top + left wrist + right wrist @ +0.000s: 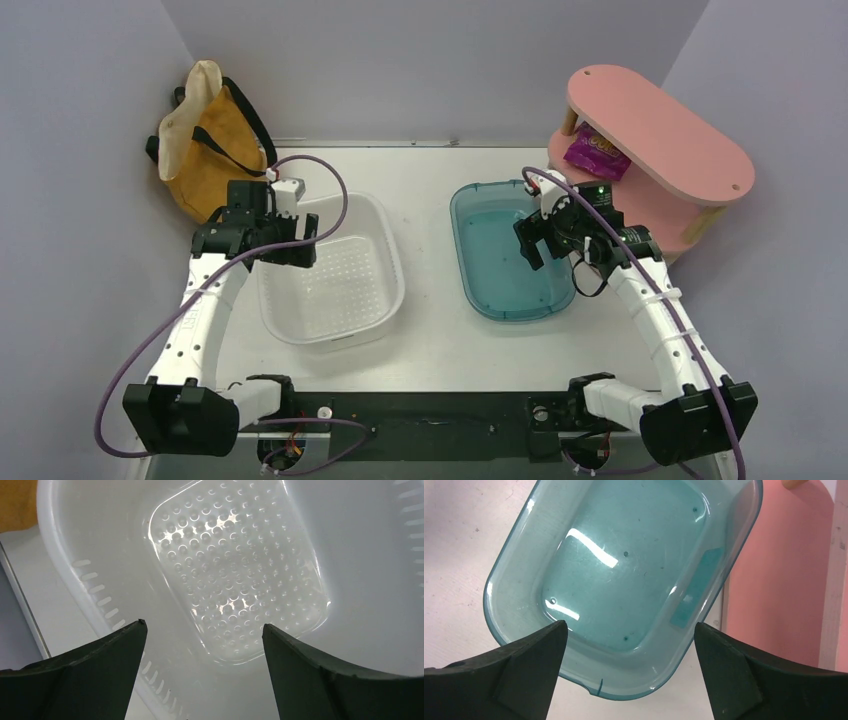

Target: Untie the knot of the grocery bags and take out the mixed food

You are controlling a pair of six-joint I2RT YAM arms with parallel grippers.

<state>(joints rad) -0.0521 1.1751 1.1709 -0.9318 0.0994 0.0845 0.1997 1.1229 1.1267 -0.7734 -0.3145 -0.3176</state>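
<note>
The white counter [430, 330] carries two tubs side by side. On the left is the larger, a white plastic tub [378, 228] with rounded corners, slotted walls and a floor of small raised dimples that shows all over. On the right, the teal tub [500, 275] is translucent, smooth and glossy, and its whole floor also shows. In the far-left corner, just behind the white tub, the mustard-brown canvas tote [215, 165] slumps against the wall. Its black straps [250, 120] hang loose and its pale lining [190, 110] is turned outward; what it holds cannot be seen. At the far right, a pink oval shelf [660, 125] has a purple packet [595, 152] on its lower level.

The left arm [200, 310] reaches forward with the left jaws above the white tub, released and spread wide. The right arm [660, 310] bends inward, and the right jaws are parted likewise over the teal tub.
</note>
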